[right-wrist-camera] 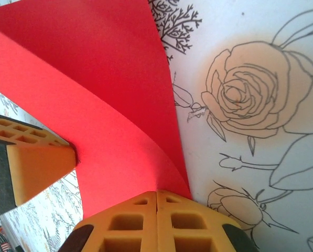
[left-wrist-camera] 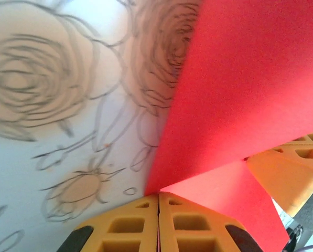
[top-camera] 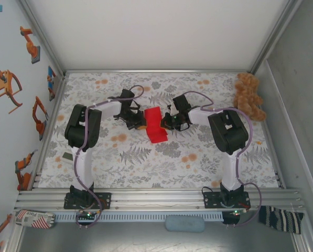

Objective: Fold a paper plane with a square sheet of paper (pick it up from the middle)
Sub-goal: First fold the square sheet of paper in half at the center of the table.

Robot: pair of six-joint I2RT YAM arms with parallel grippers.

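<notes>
Carefully, with left gripper (left-wrist-camera: 158, 198) and right gripper (right-wrist-camera: 156, 194) both pinched shut on the red paper sheet (top-camera: 155, 126), match edges before creasing.

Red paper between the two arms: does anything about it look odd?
Yes: the red sheet is bent into a curve instead of lying flat, pinched at opposite sides by the left claw and the right claw.

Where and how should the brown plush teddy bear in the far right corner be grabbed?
Pinch the brown plush teddy bear around its soft middle, coming down from above on its left side. It sits against the right wall at the far corner of the floral table, so probably only that side is free.
</notes>
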